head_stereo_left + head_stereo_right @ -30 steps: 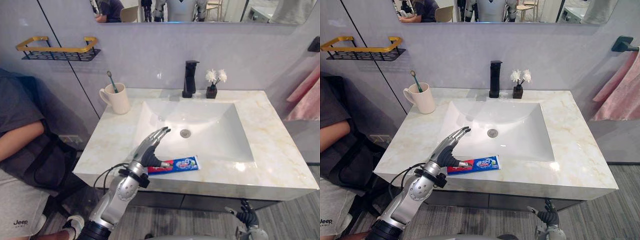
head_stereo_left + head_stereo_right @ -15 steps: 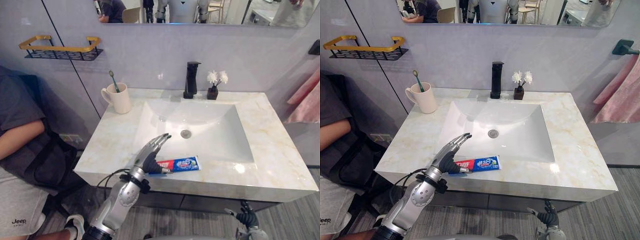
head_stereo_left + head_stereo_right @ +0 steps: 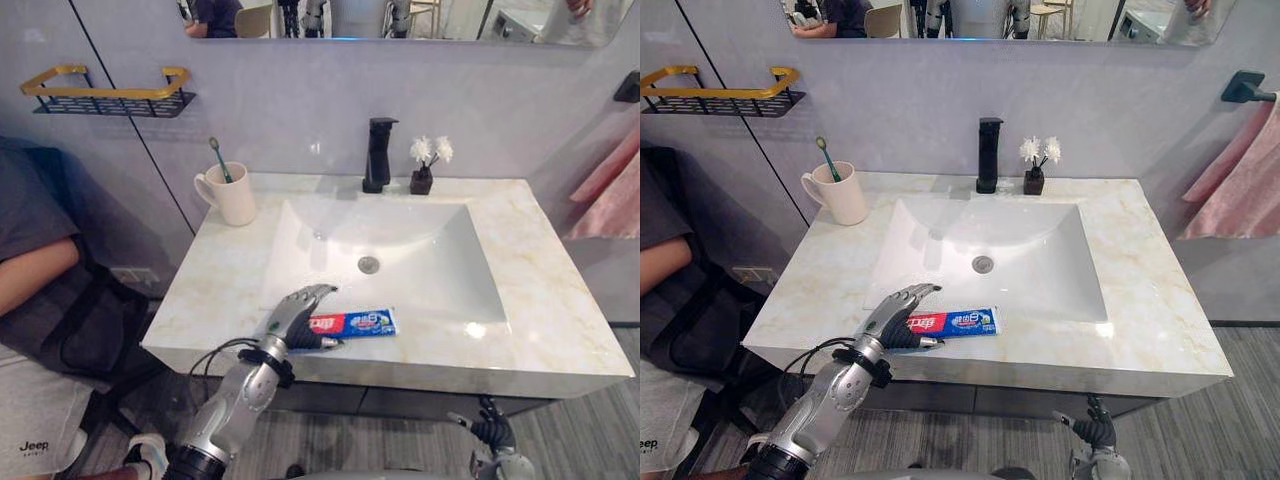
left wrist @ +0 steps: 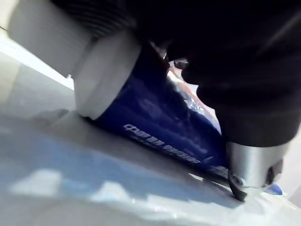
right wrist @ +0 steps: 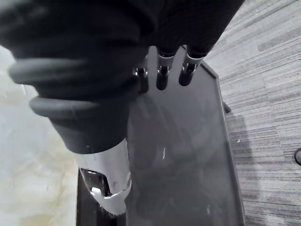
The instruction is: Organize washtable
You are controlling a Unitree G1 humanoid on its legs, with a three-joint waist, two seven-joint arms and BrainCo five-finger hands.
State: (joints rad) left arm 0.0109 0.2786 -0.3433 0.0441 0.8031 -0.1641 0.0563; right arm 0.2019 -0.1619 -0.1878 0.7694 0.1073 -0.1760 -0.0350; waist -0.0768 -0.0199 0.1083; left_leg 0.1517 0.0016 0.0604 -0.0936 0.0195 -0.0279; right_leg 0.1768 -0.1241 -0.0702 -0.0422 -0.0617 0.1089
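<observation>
A red-and-blue toothpaste tube (image 3: 357, 322) lies on the marble counter's front strip (image 3: 420, 358), just before the white sink basin (image 3: 400, 240). My left hand (image 3: 291, 318) comes up from the lower left. Its fingers curve down over the tube's cap end and the thumb (image 3: 924, 342) sits on the near side. The left wrist view has the white cap (image 4: 104, 77) and blue tube body (image 4: 155, 117) pressed close under the palm, still resting on the counter. Below the counter's front edge, my right hand (image 3: 490, 436) hangs with relaxed fingers (image 5: 160, 71) beside the dark cabinet (image 5: 183, 160).
A cream mug holding a green toothbrush (image 3: 232, 193) stands at the counter's back left. A black faucet (image 3: 378, 155) and a small flower vase (image 3: 423, 175) sit behind the basin. A gold-railed shelf (image 3: 105, 95) hangs on the wall. A seated person (image 3: 35, 270) is close at left, and a pink towel (image 3: 612, 180) at right.
My left hand's fingers, raised and nearly straight before, have come down and curled over the tube's cap end. The tube has stayed in place. The camera shifted slightly.
</observation>
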